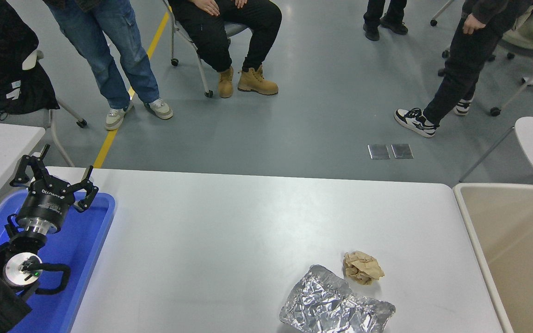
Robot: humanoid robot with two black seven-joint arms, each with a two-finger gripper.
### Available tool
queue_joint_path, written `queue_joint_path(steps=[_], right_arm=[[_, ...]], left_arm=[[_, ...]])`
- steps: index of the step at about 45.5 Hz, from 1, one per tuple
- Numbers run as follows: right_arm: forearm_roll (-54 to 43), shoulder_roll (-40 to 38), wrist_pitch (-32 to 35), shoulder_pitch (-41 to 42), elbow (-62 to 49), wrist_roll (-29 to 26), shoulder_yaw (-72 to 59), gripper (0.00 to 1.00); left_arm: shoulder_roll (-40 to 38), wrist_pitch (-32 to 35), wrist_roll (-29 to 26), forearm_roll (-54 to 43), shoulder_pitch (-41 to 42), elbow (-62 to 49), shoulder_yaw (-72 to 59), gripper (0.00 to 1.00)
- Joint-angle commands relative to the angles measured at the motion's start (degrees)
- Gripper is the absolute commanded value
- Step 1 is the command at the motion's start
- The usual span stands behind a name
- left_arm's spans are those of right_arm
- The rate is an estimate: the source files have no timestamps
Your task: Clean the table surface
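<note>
Glossy white rectangular counter [229,231]: spans the centre. Crumpled brown paper ball [362,267] and creased silver foil sheet [336,307], near right, judged awaiting removal. Left gripper [53,178]: parked over blue plastic tray [83,249], fingers spread wide, empty.

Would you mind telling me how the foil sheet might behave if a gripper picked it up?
The foil looks thin and crumpled, so probably very light and likely to bend or crush further under a pinch. Lying fairly flat on the table surface, it probably slides rather than rolls.
</note>
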Motion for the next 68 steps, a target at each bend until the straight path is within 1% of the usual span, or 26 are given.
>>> queue_joint_path(steps=[1,16,29,36,52,58,68], right_arm=[[0.04,0.06,-0.07,-6.34,9.25,4.78,11.31,0.99],[0.04,5.06,0.02,-19.79,15.41,5.66,20.01,0.99],[0.04,9.11,0.28,-29.28,19.01,13.39,22.83,0.99],[-0.05,12.36,0.37,-33.24,19.01,16.38,25.72,0.99],[0.04,16.05,0.37,-39.48,18.31,20.86,26.78,0.99],[0.04,17.46,0.37,-40.62,18.31,21.04,26.78,0.99],[0.04,17.55,0.37,-40.63,18.40,21.22,26.78,0.99]], left_arm=[[0.00,0.00,0.00,0.00,0.00,0.00,0.00,1.00],[0.00,0.00,0.00,0.00,0.00,0.00,0.00,1.00],[0.00,0.00,0.00,0.00,0.00,0.00,0.00,1.00],[0.00,0.00,0.00,0.00,0.00,0.00,0.00,1.00],[0.00,0.00,0.00,0.00,0.00,0.00,0.00,1.00],[0.00,0.00,0.00,0.00,0.00,0.00,0.00,1.00],[0.00,0.00,0.00,0.00,0.00,0.00,0.00,1.00]])
